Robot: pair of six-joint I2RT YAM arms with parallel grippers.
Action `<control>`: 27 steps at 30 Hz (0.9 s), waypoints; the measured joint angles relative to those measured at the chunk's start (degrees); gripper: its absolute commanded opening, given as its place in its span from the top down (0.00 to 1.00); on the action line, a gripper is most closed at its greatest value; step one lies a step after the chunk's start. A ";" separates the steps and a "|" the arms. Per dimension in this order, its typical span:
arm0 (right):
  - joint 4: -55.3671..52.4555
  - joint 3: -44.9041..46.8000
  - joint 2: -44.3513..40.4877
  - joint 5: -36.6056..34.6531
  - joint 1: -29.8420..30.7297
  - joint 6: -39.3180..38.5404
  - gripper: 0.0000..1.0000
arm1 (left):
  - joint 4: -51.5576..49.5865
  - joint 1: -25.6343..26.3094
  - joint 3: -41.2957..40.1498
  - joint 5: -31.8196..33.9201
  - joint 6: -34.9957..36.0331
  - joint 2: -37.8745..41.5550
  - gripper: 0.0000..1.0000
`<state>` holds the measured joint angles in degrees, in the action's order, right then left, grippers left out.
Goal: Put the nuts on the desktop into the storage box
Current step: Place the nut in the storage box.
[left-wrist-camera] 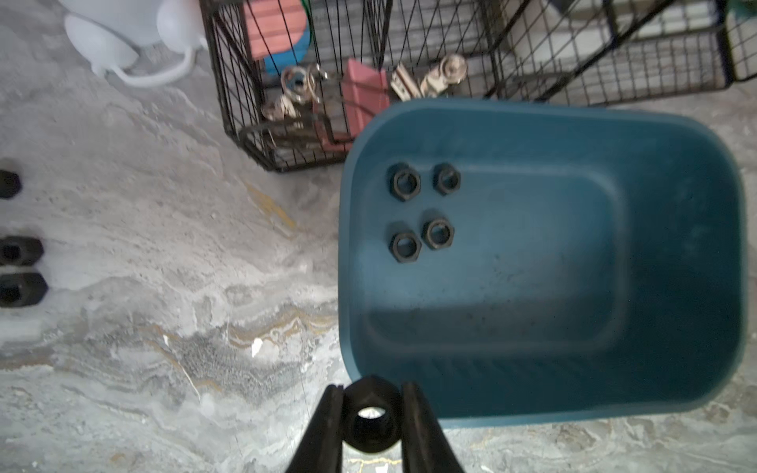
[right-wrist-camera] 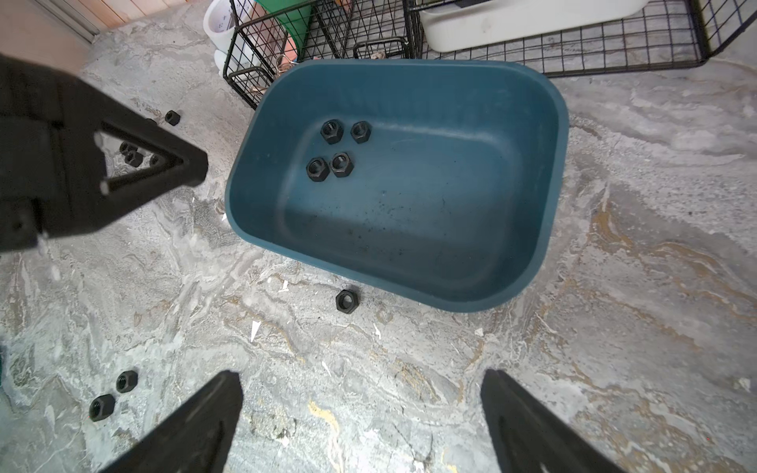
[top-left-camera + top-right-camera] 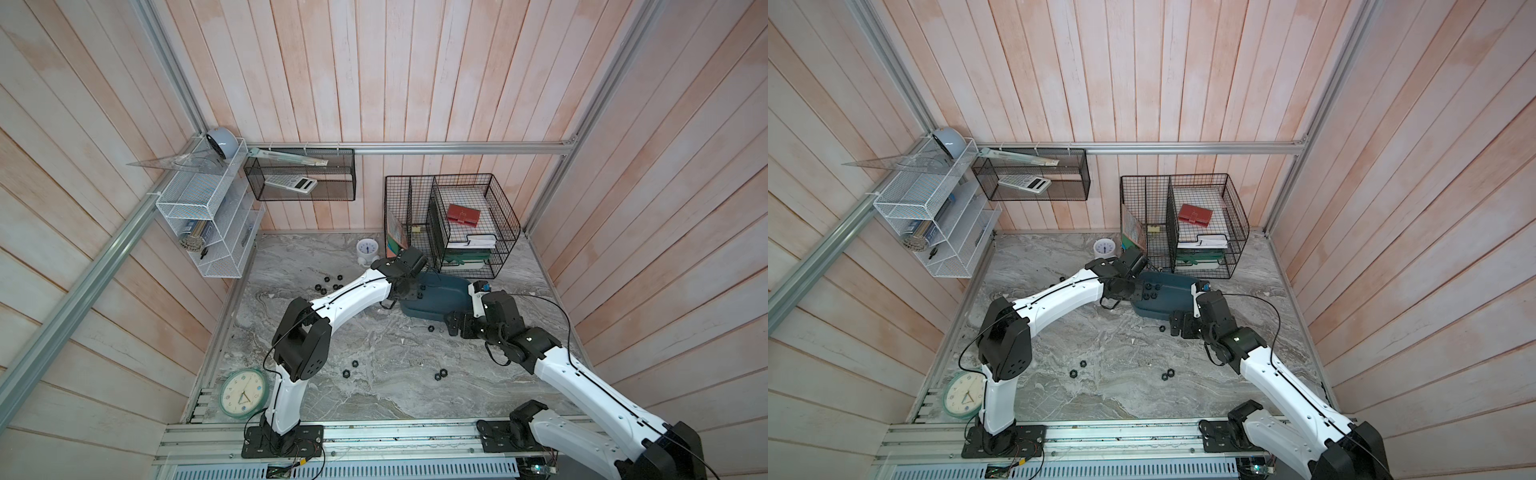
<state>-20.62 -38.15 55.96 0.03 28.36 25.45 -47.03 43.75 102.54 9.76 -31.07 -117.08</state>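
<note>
Four nuts (image 1: 438,233) lie in the storage box (image 1: 532,110), gathered toward its nine o'clock end in both top views. A fifth nut (image 1: 370,393) is clenched in the left gripper (image 1: 372,389), which hovers at the box's nine o'clock rim. The right gripper (image 2: 360,374) hangs at the box's five o'clock, jaws spread wide, grasping nothing. On the desktop (image 2: 614,327), one loose nut (image 2: 347,301) sits just beside the box's six o'clock wall. A cluster of nuts (image 3: 335,286) lies at nine o'clock, one pair (image 3: 345,374) farther off at seven and another pair (image 3: 437,377) at six.
</note>
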 measured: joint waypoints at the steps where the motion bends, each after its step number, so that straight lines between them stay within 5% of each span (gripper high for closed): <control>1: -0.02 0.00 0.00 -0.04 0.00 -0.02 0.02 | 0.04 -0.24 1.16 0.20 0.28 -0.70 0.76; 27: -0.15 0.00 0.02 -1.49 0.00 -0.04 0.02 | 5.66 -1.33 12.24 2.75 7.15 -16.37 0.76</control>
<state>-20.78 -38.15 55.99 -1.45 28.36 25.41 -41.36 42.41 114.78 12.51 -23.92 -133.45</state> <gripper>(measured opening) 0.978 0.255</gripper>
